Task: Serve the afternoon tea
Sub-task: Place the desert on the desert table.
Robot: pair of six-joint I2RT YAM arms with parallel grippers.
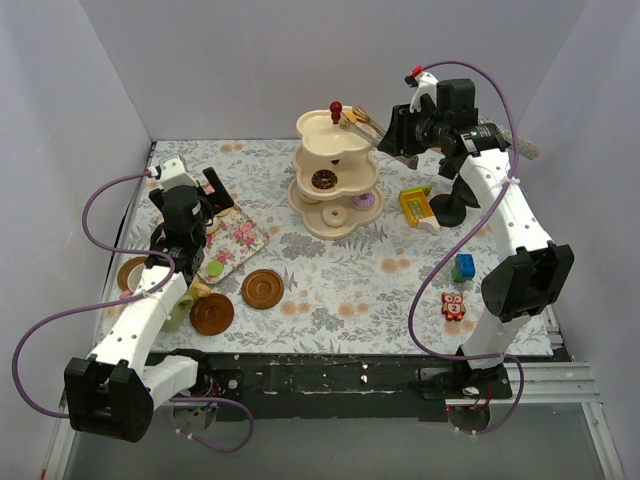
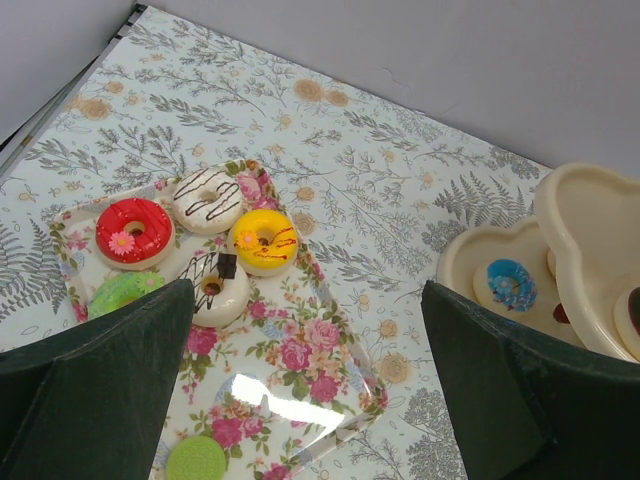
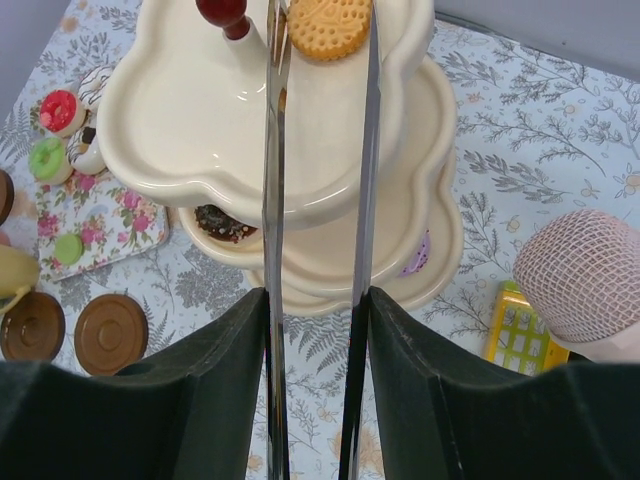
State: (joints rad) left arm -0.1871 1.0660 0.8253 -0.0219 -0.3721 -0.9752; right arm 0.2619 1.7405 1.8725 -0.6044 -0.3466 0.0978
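**Tongs over the top tier, a biscuit between their tips**

The tabletop is covered by a pale cloth printed with ferns and flowers and is boxed in by plain pale walls. Seen from above, the cream three-tier stand is at 12 o'clock from the tabletop's middle. A flowered tray lies at 9 o'clock, and two brown saucers lie at about 8 o'clock.

The right gripper hangs at 2 o'clock from the stand, its jaws pinching a pair of metal tongs. The tongs reach over the top tier, where a round tan biscuit sits between their tips. In the wrist view the biscuit is at 3 o'clock from the red knob. Whether the tips touch the biscuit cannot be told.

The left gripper hovers above the tray with its jaws spread wide and nothing between them. Five donuts cluster on the tray's far end, at 10 o'clock from the jaws in that wrist view, and the jaws do not touch them.
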